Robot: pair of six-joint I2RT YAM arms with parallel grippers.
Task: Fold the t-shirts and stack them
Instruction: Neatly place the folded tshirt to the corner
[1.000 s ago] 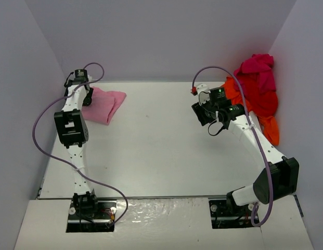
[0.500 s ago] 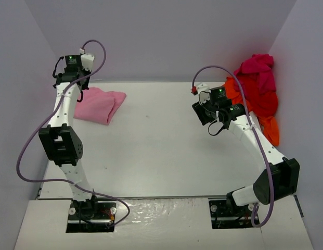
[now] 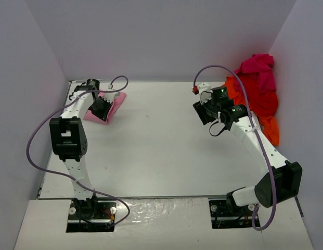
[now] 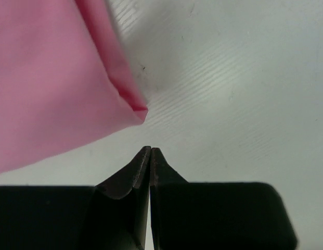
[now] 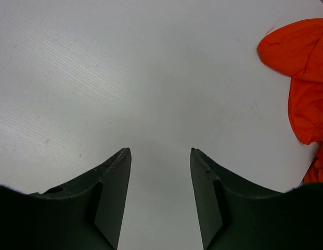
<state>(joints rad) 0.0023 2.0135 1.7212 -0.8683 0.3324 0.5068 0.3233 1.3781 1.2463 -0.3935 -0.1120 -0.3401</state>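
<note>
The left gripper [image 4: 150, 152] has its jaws pressed tip to tip with nothing between them, just short of the folded corner of the light pink t-shirt [image 4: 52, 78], which lies flat at the far left of the table [image 3: 161, 146]. From above, the wrist hides whether the tips touch the cloth. The right gripper [image 5: 160, 159] hovers with its jaws partly spread and empty over bare tabletop. The orange t-shirt [image 5: 299, 57] is off to its side, heaped at the far right with what looks like a red t-shirt [image 3: 265, 104] and the magenta t-shirt [image 3: 257, 66]. Pushing forward with closed tips could shove that pink corner and spoil the fold. On the right, a low grab into the heap could catch two layers and drag the other shirts along.
</note>
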